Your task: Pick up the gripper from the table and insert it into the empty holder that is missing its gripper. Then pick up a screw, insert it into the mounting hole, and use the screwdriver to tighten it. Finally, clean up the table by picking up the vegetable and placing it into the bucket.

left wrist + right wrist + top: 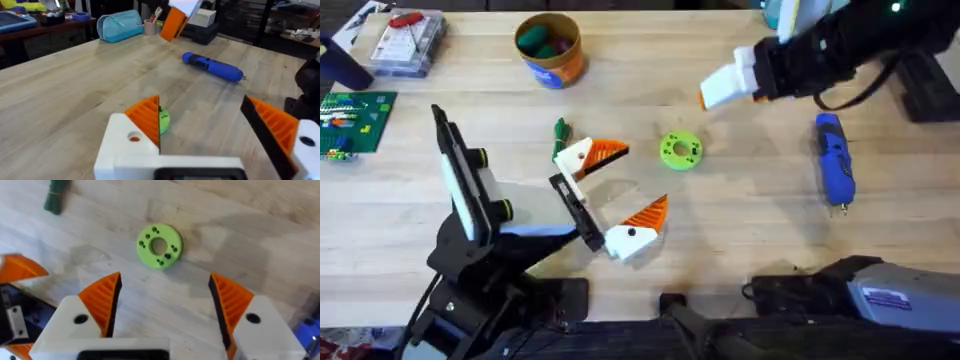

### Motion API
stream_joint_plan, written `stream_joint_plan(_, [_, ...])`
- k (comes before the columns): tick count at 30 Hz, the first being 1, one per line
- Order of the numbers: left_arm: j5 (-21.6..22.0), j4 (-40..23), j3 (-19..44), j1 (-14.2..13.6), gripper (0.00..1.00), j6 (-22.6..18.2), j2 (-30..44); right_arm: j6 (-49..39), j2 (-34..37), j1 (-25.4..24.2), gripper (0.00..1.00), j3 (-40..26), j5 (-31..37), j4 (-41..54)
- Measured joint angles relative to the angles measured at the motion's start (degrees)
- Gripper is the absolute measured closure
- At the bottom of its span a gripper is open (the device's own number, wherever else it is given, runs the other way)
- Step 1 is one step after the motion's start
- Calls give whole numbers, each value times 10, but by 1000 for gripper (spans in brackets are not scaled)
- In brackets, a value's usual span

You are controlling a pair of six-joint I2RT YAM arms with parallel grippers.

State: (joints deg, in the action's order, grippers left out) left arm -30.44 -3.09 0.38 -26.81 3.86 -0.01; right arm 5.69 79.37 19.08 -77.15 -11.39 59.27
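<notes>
My left gripper [645, 178] hovers open above the table, its two mounts on a black rail [575, 205]. The small white pointed holder [576, 160] carries the orange ribbed gripper [607, 152], also seen in the left wrist view [147, 117]. The other finger is orange and ribbed too, on a white mount [625, 241]. My right gripper [715, 92] hovers open and empty above the table [165, 277]. The blue screwdriver [835, 160] lies at the right. The dark-green vegetable [560, 130] lies beside the holder. The orange bucket [552, 55] stands at the back. A screw is out of view.
A bright-green round disc [681, 150] lies just ahead of my left gripper's fingertips and below the right gripper [160, 246]. A clear plastic box [408, 42] and a green board [355, 118] sit at the far left.
</notes>
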Motion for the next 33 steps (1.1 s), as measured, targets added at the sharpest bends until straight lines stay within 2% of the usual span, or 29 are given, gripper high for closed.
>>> stream_joint_plan(6, [0,0,0,0,10,0,0,-12,-16,29,5,-1,65,80])
stream_joint_plan(10, [0,0,0,0,10,0,0,-13,-16,32,5,-1,82,118])
stream_joint_plan(15, [0,0,0,0,10,0,0,-15,-16,69,4,-1,88,149])
stream_joint_plan(21, [0,0,0,0,10,0,0,-6,-39,102,4,12,88,88])
stream_joint_plan(25, [0,0,0,0,10,0,0,9,-73,114,5,70,93,36])
stream_joint_plan(30, [0,0,0,0,10,0,0,23,-81,117,4,145,101,19])
stream_joint_plan(33, [0,0,0,0,10,0,0,26,-81,117,5,162,102,14])
